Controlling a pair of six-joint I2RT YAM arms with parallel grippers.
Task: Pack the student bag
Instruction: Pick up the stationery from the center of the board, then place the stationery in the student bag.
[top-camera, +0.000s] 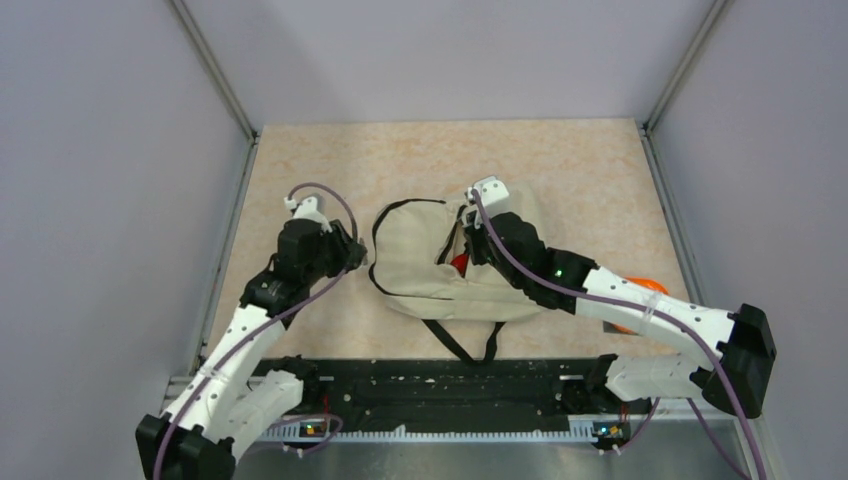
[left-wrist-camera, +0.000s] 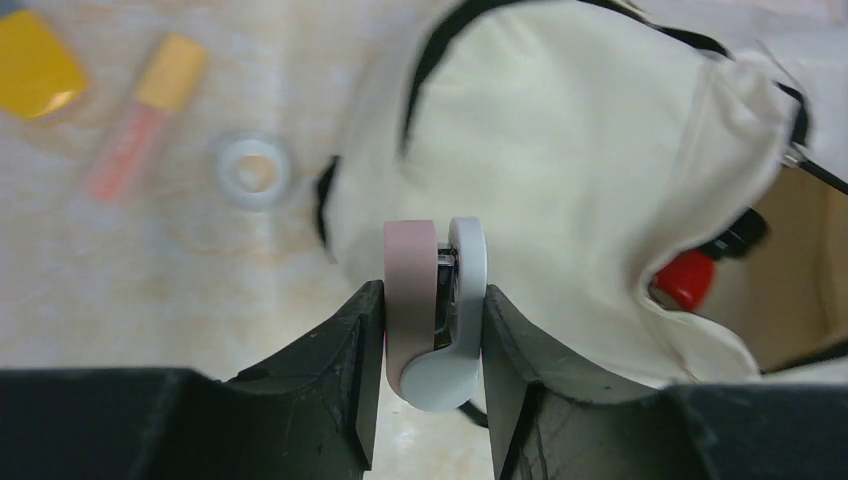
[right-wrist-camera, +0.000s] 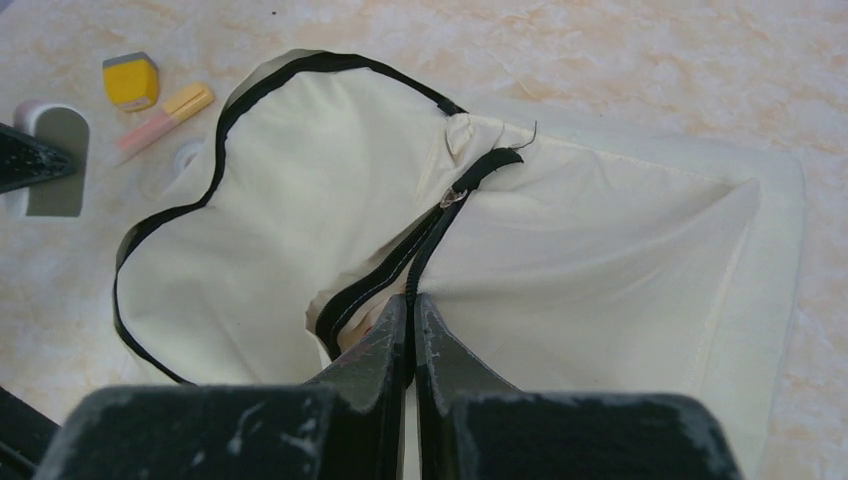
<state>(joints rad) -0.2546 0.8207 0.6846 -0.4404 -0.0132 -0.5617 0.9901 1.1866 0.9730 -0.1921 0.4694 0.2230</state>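
Pinched tight in my left pincer: a pink-and-white roller, its lower end in plain view. My right pincer is closed on the zipper edge of the student bag, which lies mid-table. Inside it a red thing is half hidden.

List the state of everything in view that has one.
bag: unzipped, mouth open
left gripper: shut on pink-white item
right gripper: shut on bag's zip edge
red item: inside bag, partly hidden
tube: lying on table
tape ring: flat on table
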